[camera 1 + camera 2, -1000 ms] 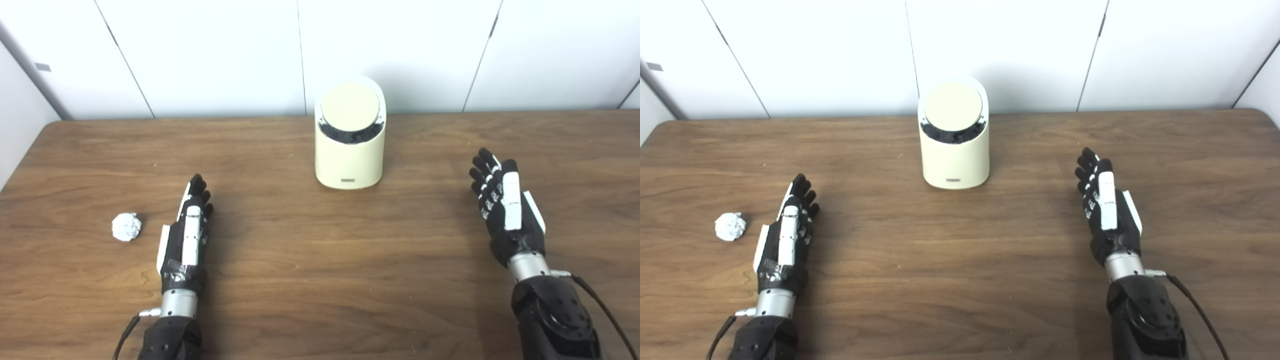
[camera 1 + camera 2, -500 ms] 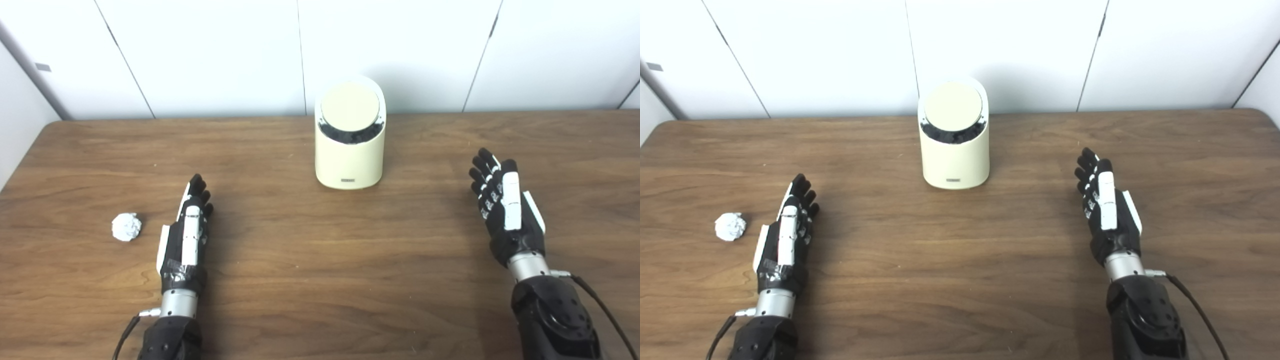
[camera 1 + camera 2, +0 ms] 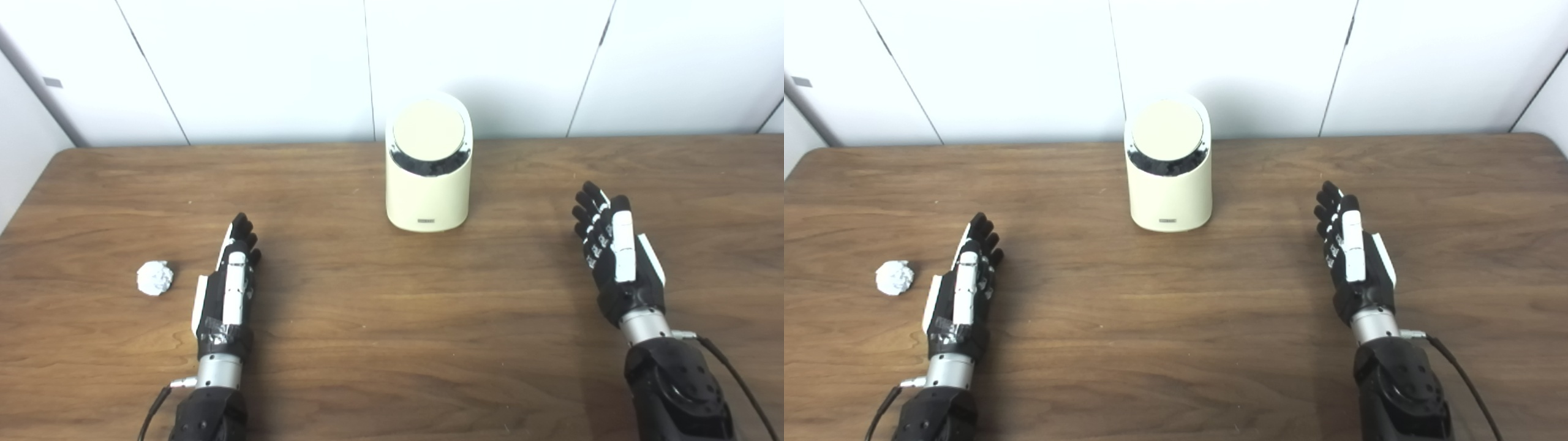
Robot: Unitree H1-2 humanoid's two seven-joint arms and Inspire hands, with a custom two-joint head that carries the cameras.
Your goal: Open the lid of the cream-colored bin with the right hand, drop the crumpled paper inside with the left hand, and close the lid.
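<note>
A cream-colored bin [image 3: 428, 177] stands upright near the far edge of a wooden table [image 3: 380, 318], its round slanted lid [image 3: 428, 130] shut. A small ball of crumpled paper [image 3: 154, 278] lies on the table at the near left, just beside the left hand [image 3: 226, 288] but not touching it. Both hands are empty with fingers stretched out and slightly apart, and the right hand [image 3: 615, 257] is at the near right, well apart from the bin.
</note>
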